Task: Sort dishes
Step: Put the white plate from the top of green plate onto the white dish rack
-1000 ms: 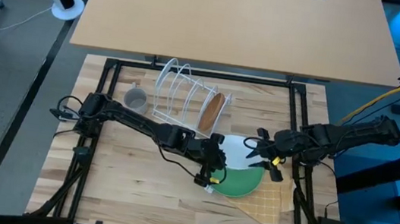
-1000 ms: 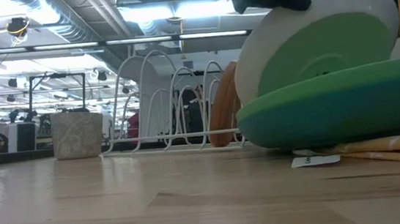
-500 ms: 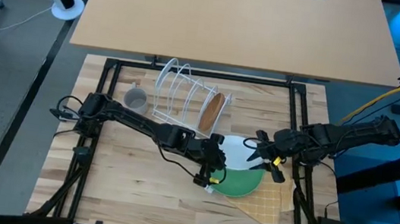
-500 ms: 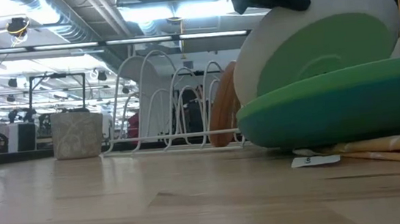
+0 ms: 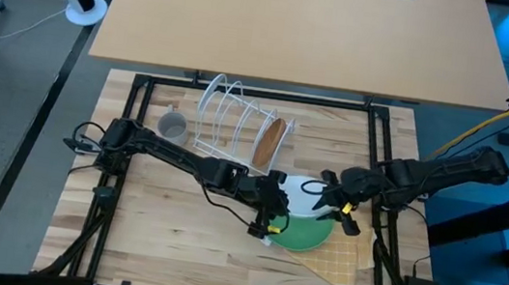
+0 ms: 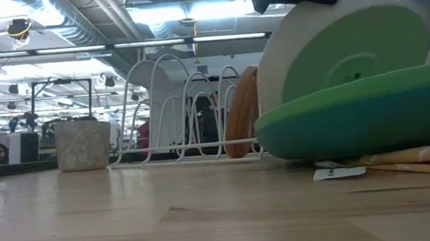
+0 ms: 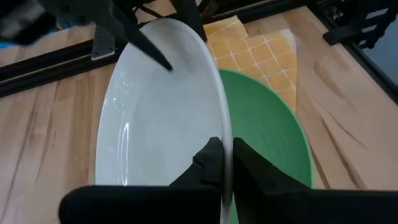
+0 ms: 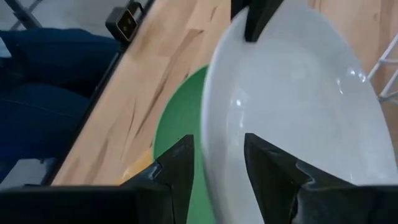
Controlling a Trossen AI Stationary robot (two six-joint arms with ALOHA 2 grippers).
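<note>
High view: my left tool (image 5: 276,196) is closed on the rim of the white plate (image 5: 299,191), which stands tilted on edge over the teal plate (image 5: 307,233) lying on the yellow checked cloth (image 5: 342,258). My right tool (image 5: 329,193) sits at the plate's opposite edge. The brown plate (image 5: 271,141) stands in the white rack (image 5: 230,117), and the grey mug (image 5: 173,127) waits on the tabletop (image 5: 165,234) just beside it.

Low view: the light plate (image 6: 346,48) leans up with its lower edge behind the teal plate (image 6: 373,117); I cannot see whether that edge rests on it.

Left wrist view: my fingers (image 7: 211,163) pinch the rim (image 7: 227,124), one each side.

Right wrist view: my fingers (image 8: 180,163) straddle the plate's edge (image 8: 208,124) with gaps showing, so this tool is open.

I judge the handover risky: if the left tool lets go before the right closes, the plate could drop onto the teal one or slide off the cloth. How deep the right fingers reach is hidden.
</note>
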